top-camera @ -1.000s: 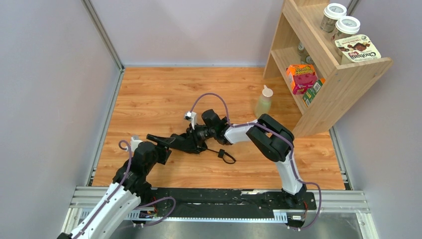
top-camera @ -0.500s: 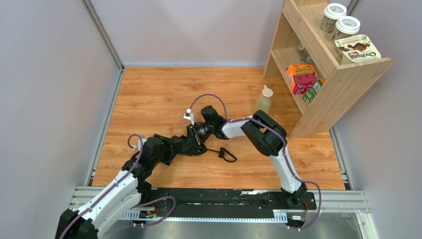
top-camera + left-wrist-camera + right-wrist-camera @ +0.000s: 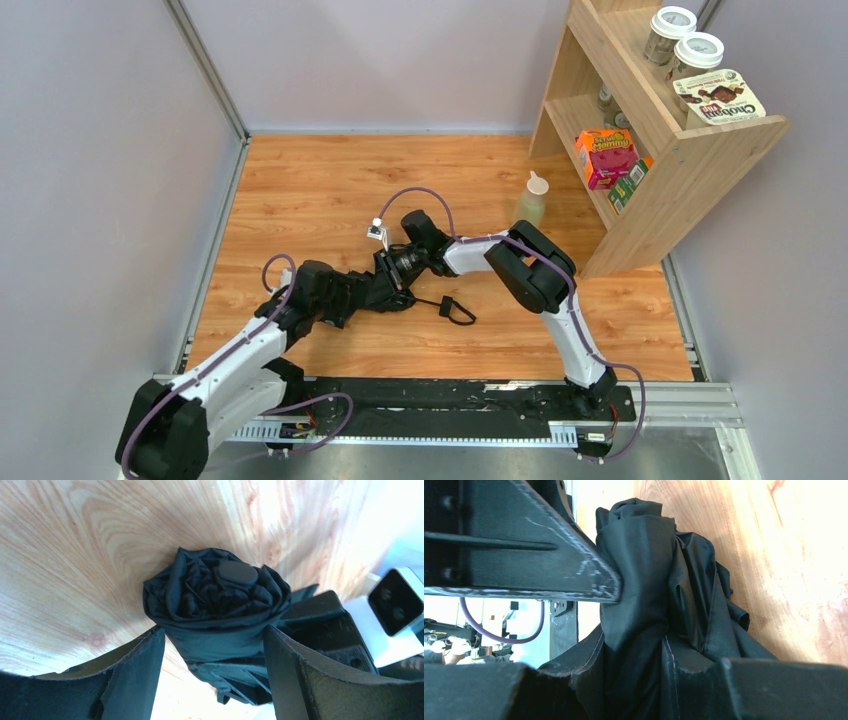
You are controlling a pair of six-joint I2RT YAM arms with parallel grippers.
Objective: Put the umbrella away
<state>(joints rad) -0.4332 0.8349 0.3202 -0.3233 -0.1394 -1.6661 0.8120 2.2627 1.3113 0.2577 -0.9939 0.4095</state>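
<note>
The umbrella (image 3: 366, 289), folded and black, lies on the wooden floor at mid-table, and its loop strap (image 3: 458, 312) trails to the right. My right gripper (image 3: 393, 274) is shut on its canopy; in the right wrist view the fabric (image 3: 649, 580) bunches between the gripper (image 3: 633, 647) fingers. My left gripper (image 3: 343, 293) is at the umbrella's left end. In the left wrist view I see the umbrella (image 3: 215, 600) end-on with its round cap (image 3: 237, 573). The left gripper (image 3: 214, 630) stands open, one finger on each side of the canopy.
A wooden shelf unit (image 3: 690, 150) stands at the back right with boxes and jars on it. A bottle of pale green liquid (image 3: 530, 205) stands on the floor beside it. Grey walls close in the left, back and right; a metal rail (image 3: 450, 400) runs along the near edge.
My left arm has stretched forward and right, bringing its open jaws around the umbrella's left end. The right gripper, still holding the umbrella, shifted slightly left.
</note>
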